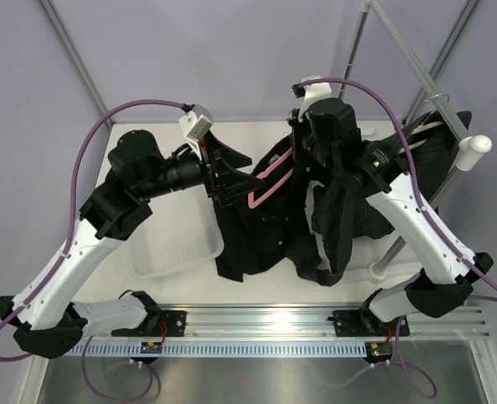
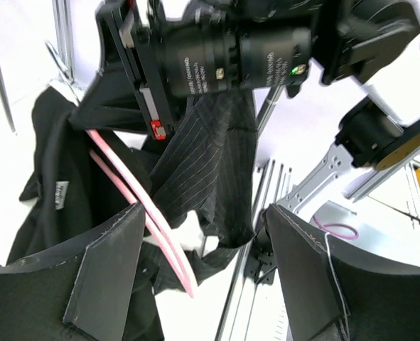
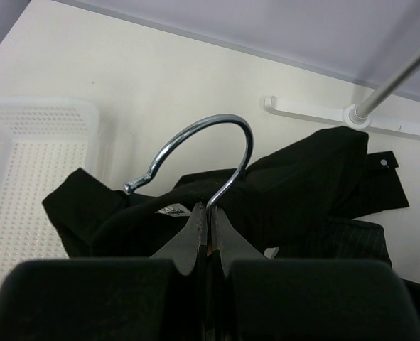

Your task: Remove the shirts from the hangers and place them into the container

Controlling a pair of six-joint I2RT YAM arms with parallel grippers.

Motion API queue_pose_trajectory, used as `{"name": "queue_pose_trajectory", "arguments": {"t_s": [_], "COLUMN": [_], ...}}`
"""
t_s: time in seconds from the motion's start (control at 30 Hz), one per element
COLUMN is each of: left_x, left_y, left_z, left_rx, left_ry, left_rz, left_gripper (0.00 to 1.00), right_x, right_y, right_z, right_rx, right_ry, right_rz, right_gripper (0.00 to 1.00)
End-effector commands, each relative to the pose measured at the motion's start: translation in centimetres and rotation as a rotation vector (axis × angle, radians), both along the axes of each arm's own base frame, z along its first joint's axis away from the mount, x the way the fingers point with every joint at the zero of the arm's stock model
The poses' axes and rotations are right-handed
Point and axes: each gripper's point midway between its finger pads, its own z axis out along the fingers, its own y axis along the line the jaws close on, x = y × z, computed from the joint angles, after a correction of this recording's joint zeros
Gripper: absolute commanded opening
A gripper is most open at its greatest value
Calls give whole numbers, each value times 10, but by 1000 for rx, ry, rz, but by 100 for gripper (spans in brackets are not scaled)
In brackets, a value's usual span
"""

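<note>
Nothing can be read. White print runs across the black camera lens [image 2: 231, 60] in the left wrist view, too small to make out. A small tag [image 2: 59, 192] on the black shirt [image 2: 46, 163] and a white neck label [image 3: 170, 210] below the hanger hook [image 3: 217, 153] are blurred.

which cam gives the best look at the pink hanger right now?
Left wrist. The pink hanger runs close-up across the frame, its slim arms clear against the dark shirts. Top external shows the hanger too, but small and partly covered by fabric. Right wrist shows no pink, only a metal hook pinched in the shut right gripper.
</note>
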Motion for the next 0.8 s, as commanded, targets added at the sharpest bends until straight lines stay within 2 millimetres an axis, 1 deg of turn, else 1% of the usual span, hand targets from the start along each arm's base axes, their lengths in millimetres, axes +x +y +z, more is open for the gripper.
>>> {"name": "queue_pose_trajectory", "arguments": {"t_s": [0.0,0.03,0.13,0.17,0.27,0.3,0.33,0.37,0.4,0.43,0.47,0.5,0.53,0.57,0.6,0.63,0.67,0.7,0.73,0.77], "left_x": [1,-1,6,8,11,12,11,15,16,17,19,26,28,35,38,40,49,51,52,51], "left_y": [-6,-7,-6,-5,0,1,3,6,7,7,9,12,13,17,19,24,35,41,46,54], "left_z": [-14,-20,-33,-42,-52,-57,-57,-59,-60,-66,-65,-68,-72,-72,-70,-67,-63,-60,-57,-49], "left_rx": [53,71,120,151,201,219,222,233,241,265,270,284,300,305,297,293,292,290,285,268], "left_ry": [-2,11,17,29,29,37,37,42,45,62,67,77,86,82,86,84,75,71,66,53], "left_rz": [-11,-10,36,60,116,125,133,164,175,185,205,249,265,317,347,375,457,487,513,537], "left_gripper": [72,72,71,71,71,70,68,64,42,27,10,0,0,0,0,0,0,0,0,0], "right_x": [-4,-4,-5,-6,-8,-8,-9,-10,-12,-13,-15,-17,-21,-25,-30,-36,-43,-52,-62,-73], "right_y": [5,6,7,7,6,6,7,7,8,12,13,15,19,21,27,30,31,36,35,41], "right_z": [35,36,38,39,42,43,44,44,45,45,47,47,50,50,48,50,44,42,40,40], "right_rx": [30,28,23,26,29,29,30,31,30,33,37,38,47,49,62,74,69,81,100,118], "right_ry": [-86,-87,-90,-92,-98,-98,-99,-99,-99,-97,-98,-95,-96,-88,-67,-55,-22,-3,11,12], "right_rz": [8,9,9,7,11,12,17,18,23,38,47,62,87,104,143,166,185,225,240,274], "right_gripper": [0,0,0,0,0,0,0,0,0,0,0,0,0,1,13,33,52,71,74,76]}}
